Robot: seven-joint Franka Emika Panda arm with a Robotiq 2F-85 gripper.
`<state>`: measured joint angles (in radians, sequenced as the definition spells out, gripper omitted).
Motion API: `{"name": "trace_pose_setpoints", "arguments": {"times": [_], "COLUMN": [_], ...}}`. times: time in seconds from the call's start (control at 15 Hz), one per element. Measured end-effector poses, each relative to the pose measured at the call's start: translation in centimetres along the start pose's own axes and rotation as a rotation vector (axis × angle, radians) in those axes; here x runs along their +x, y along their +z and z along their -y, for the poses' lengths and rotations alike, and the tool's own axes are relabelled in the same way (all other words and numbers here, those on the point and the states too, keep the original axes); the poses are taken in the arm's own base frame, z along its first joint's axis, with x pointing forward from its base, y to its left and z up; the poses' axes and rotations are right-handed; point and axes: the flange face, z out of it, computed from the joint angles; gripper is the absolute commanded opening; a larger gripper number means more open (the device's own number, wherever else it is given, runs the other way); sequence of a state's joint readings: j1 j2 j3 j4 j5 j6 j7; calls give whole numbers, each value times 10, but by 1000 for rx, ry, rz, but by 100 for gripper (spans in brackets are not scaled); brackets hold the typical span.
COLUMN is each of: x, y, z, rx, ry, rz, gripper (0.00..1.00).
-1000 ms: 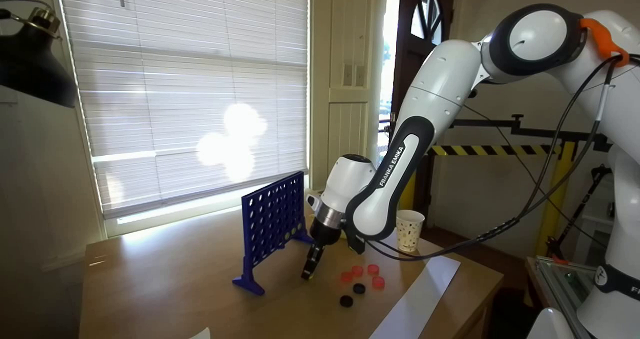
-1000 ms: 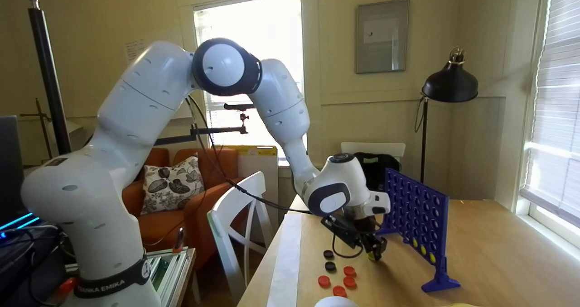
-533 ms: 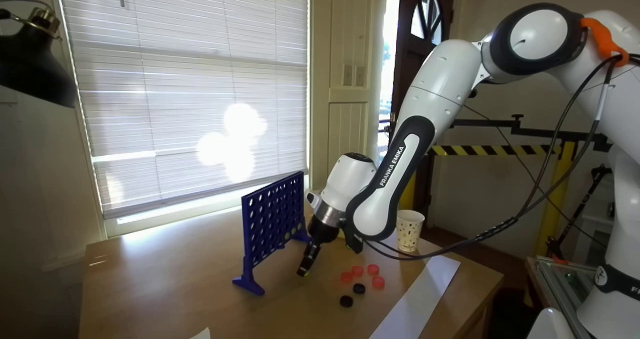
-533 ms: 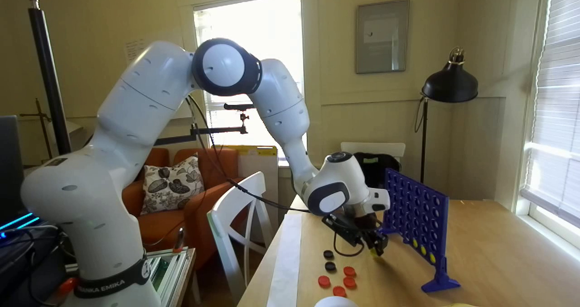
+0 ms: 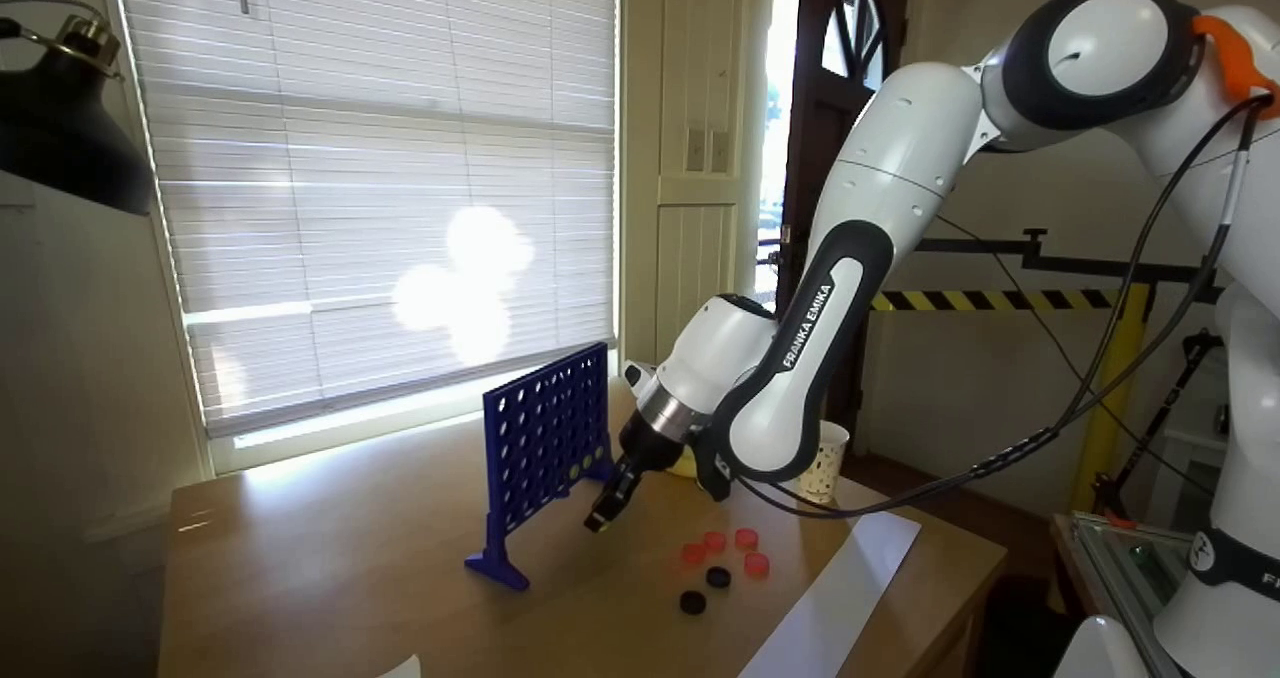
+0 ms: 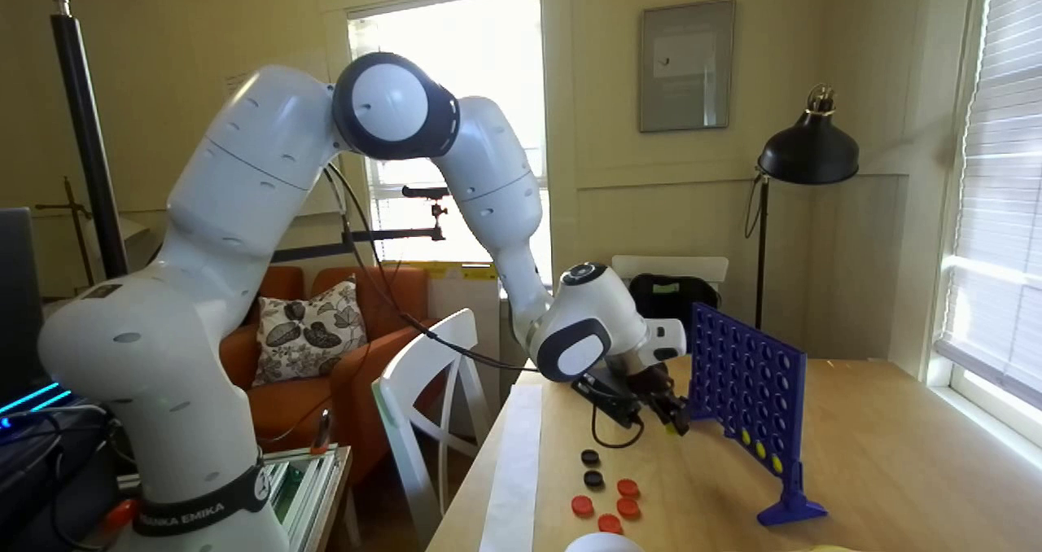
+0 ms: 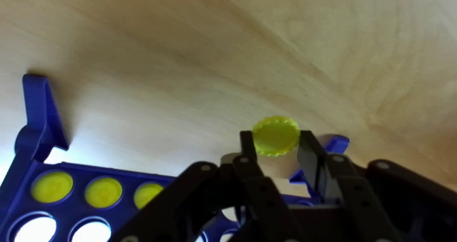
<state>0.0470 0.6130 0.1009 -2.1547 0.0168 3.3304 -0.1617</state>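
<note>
Your hand [image 7: 275, 138], risen over the past second above the surface [image 5: 360, 568], holds the yellow disc [image 7: 276, 135] pinched, the blue Connect Four rack [image 5: 546, 438] near it, so the pick-up appears accomplished.

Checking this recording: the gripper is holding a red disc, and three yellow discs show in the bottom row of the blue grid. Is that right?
Not quite: the held disc is yellow, not red, as the wrist view shows. The gripper does hold it, and three yellow discs do show in the bottom row of the blue grid.
</note>
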Motion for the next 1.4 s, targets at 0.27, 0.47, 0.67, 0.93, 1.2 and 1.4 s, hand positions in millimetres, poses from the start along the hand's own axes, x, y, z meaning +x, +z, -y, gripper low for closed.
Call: {"name": "trace_pose_setpoints", "arguments": {"times": [0.27, 0.47, 0.67, 0.93, 1.2, 1.4], "x": [2, 4, 6, 11, 17, 23], "y": [-27, -45, -61, -78, -94, -108], "z": [1, -3, -6, -4, -4, -9], "rx": [-22, -46, -68, -85, -99, -119], "ry": [4, -3, -10, -15, -19, -12], "rz": [-72, -113, -149, -191, -234, -269], "gripper": [11, 11, 11, 11, 11, 11]}}
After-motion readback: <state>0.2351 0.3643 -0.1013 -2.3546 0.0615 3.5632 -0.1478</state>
